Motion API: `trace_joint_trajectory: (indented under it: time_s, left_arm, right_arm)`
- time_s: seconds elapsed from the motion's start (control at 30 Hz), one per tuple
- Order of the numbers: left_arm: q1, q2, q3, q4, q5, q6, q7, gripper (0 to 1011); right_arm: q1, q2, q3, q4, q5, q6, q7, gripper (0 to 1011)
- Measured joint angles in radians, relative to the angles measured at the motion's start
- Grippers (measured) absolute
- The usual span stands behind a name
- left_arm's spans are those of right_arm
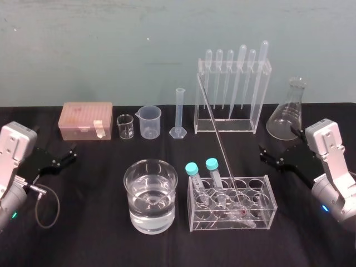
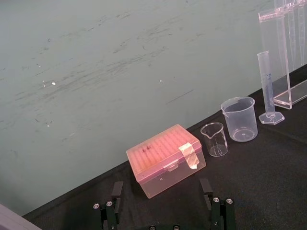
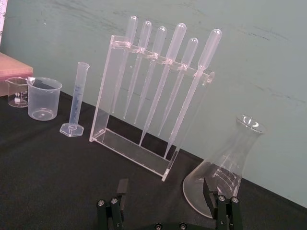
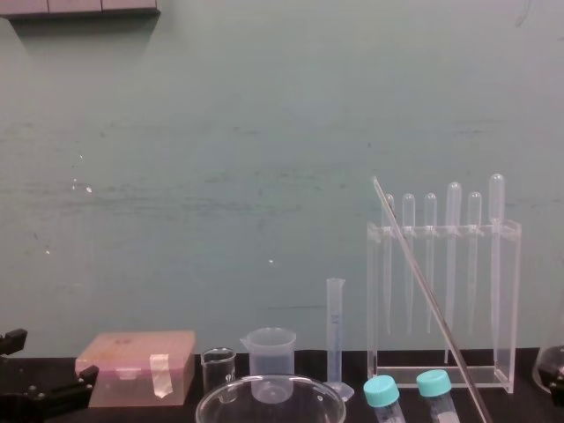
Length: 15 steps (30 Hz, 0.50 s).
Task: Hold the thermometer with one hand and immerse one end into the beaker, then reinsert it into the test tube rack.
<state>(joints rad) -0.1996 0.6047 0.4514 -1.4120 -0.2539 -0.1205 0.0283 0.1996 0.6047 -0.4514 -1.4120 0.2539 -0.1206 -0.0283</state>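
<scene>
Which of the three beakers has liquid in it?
The beaker, the wide glass one at the front centre, holds clear liquid; the small glass beaker and plastic spouted beaker in the back row stand empty.

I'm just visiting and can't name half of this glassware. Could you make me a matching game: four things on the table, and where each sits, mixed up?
Things
1. thermometer
2. large beaker
3. pink box
4. flask

Places
A. back row, far left
B. leaning in the low rack with the capped tubes
C. front, left of that rack, holding clear liquid
D. back right, beside the pipette stand

Pairs: 1-B, 2-C, 3-A, 4-D

The left gripper and right gripper wait open at the sides.
</scene>
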Motion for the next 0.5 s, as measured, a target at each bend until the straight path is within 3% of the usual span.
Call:
trace_joint_trajectory:
  time_s: [0.5]
  left_arm:
    - [0.0, 0.0, 0.0, 0.0, 0.0, 0.0, 0.0, 1008]
  right_arm:
    - [0.0, 0.0, 0.0, 0.0, 0.0, 0.0, 0.0, 1003]
